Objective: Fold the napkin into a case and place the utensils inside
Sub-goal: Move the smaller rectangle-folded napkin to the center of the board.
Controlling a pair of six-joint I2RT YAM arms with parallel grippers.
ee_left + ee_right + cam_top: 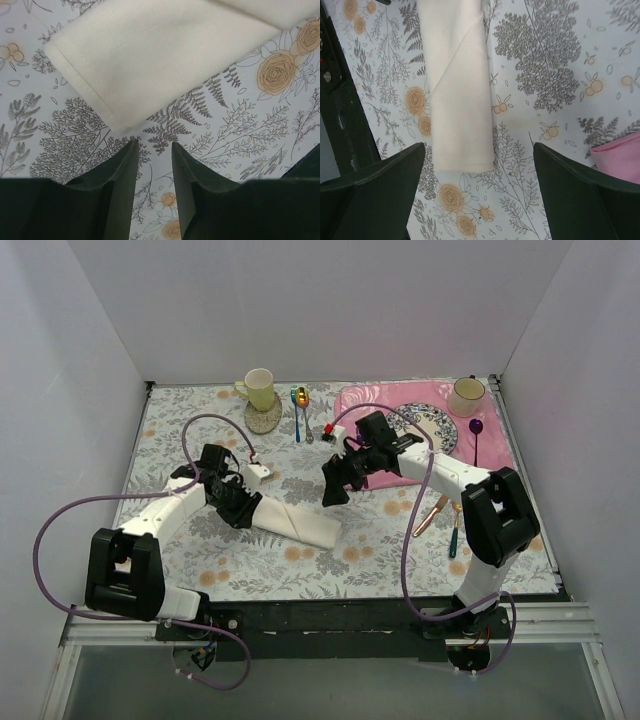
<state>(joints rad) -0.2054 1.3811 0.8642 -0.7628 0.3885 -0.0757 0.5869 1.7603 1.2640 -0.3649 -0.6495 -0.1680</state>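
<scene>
Top external view: left of tabletop [330, 565] centre lies the napkin [300, 521], folded into a strip; left gripper [238, 512] at its left end, jaws slightly parted, empty; right gripper [333, 492] over its right end, jaws spread wide; knife [432, 516] and spoon [455, 532] near right edge.

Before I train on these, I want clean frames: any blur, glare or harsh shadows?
Top external: even soft light, no glare, napkin crisp. Left wrist: tablecloth print sharp, left claw dark, little detail. Right wrist: sharp too, right claw equally underexposed.
</scene>
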